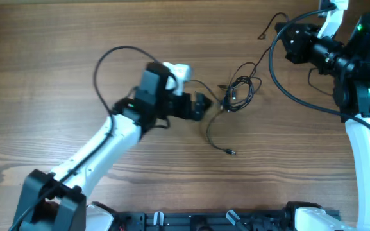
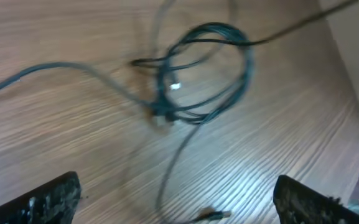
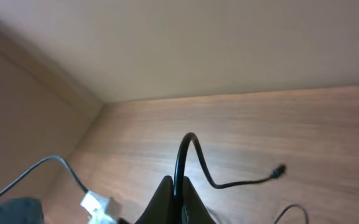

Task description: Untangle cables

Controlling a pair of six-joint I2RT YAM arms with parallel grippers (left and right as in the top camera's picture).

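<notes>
Several thin black cables (image 1: 239, 90) lay in a loose, knotted coil just ahead of the spread left claw (image 1: 202, 106), untouched, while the right claw (image 3: 178, 186) pinched one cord running out of the coil.

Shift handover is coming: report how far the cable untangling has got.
Done: little. The right gripper is shut on one cable, its plug end free. In hand: the open left gripper faces the knot, gripping nothing. Left: the knot is wound in loops on the table, one tail trailing out.
</notes>
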